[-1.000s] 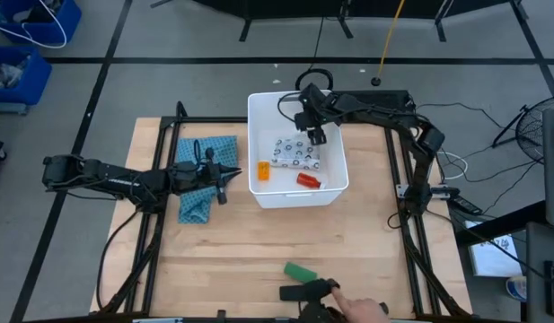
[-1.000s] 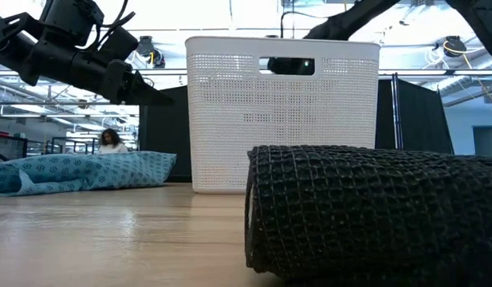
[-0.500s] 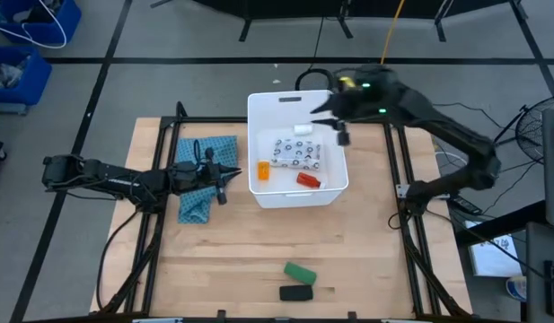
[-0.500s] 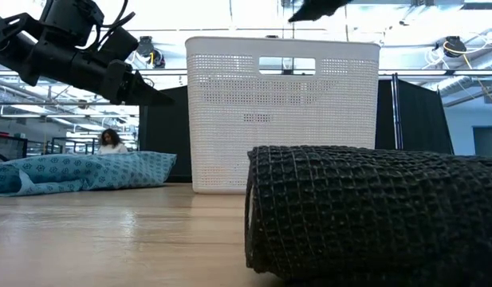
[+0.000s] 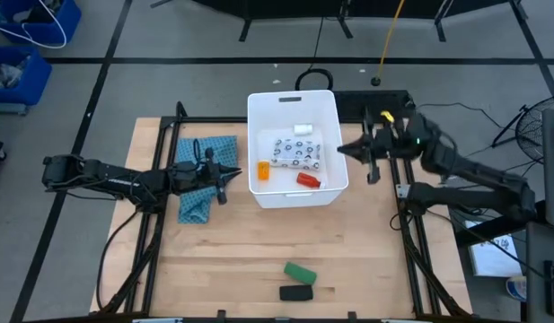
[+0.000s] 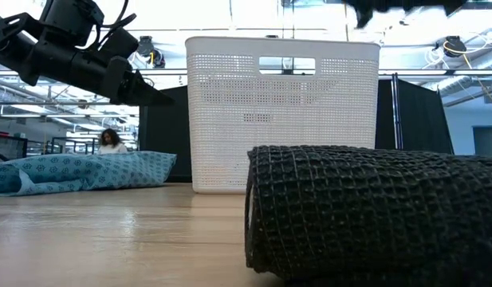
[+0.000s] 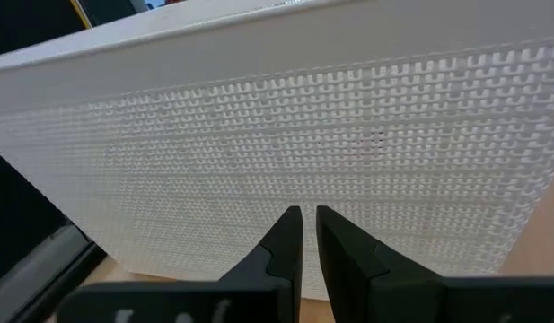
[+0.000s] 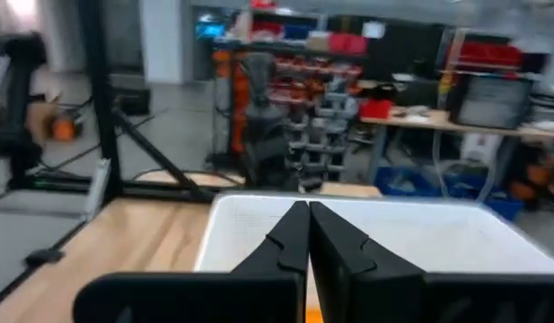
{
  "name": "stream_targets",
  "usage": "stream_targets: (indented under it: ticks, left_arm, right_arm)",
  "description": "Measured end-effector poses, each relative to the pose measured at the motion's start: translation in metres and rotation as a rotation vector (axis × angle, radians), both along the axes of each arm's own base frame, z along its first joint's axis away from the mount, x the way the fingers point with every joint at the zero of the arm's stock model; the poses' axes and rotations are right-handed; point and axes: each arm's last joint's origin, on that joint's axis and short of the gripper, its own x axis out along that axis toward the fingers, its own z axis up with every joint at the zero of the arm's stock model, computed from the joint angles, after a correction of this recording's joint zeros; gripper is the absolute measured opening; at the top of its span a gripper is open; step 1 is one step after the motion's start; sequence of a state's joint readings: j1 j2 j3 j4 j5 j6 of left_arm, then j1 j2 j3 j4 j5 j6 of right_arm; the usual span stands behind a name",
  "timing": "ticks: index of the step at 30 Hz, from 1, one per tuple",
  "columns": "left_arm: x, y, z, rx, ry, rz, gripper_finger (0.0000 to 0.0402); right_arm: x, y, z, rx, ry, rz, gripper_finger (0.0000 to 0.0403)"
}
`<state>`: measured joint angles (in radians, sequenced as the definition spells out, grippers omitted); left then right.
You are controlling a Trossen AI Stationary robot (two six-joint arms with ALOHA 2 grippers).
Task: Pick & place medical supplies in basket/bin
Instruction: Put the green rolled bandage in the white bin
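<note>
While the white tub stands at upper centre of the high view, it holds four supplies: the dotted white packet in the middle, the white roll just above it, the small orange bottle by the left wall, and the red white-capped bottle toward the lower right. Two supplies lie outside, well apart from the tub, at lower centre of the table: the green block and, just below it, the black oblong bar. My right gripper hangs just right of the tub's right wall, fingers pressed together and carrying nothing. My left gripper waits left of the tub, pointing at its left wall, over the teal cloth, fingers nearly touching with only a slit between them, nothing held.
</note>
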<state>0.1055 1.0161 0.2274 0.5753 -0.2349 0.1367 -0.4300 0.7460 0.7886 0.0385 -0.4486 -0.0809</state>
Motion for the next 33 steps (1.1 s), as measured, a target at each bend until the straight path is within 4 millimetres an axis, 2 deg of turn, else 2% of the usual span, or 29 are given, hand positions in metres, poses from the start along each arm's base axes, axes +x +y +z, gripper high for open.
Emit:
stream_targets:
  ticks: [4, 9, 13, 19, 23, 33]
  left_arm:
    - [0.0, 0.0, 0.0, -0.016, -0.003, 0.003, 0.0042]
    - [0.0, 0.0, -0.001, -0.077, -0.022, 0.015, 0.0042]
    - [0.0, 0.0, -0.003, -0.138, -0.02, 0.023, 0.0042]
    - [-0.001, 0.0, -0.003, -0.146, -0.015, 0.025, 0.0042]
    - [-0.001, 0.0, -0.003, -0.151, -0.017, 0.027, 0.0042]
    - [-0.001, 0.0, -0.003, -0.157, -0.018, 0.029, 0.0042]
  right_arm:
    - [-0.014, 0.007, -0.051, 0.024, 0.032, -0.06, 0.0001]
    - [-0.03, 0.01, -0.091, 0.038, 0.063, -0.169, 0.0]
    - [-0.041, 0.016, -0.106, 0.07, 0.012, -0.156, 0.0]
    - [-0.048, 0.022, -0.135, 0.101, -0.136, -0.087, 0.0]
    - [-0.048, 0.023, -0.152, 0.15, -0.135, -0.082, 0.0]
    - [-0.048, 0.023, -0.16, 0.112, -0.073, -0.102, 0.0]
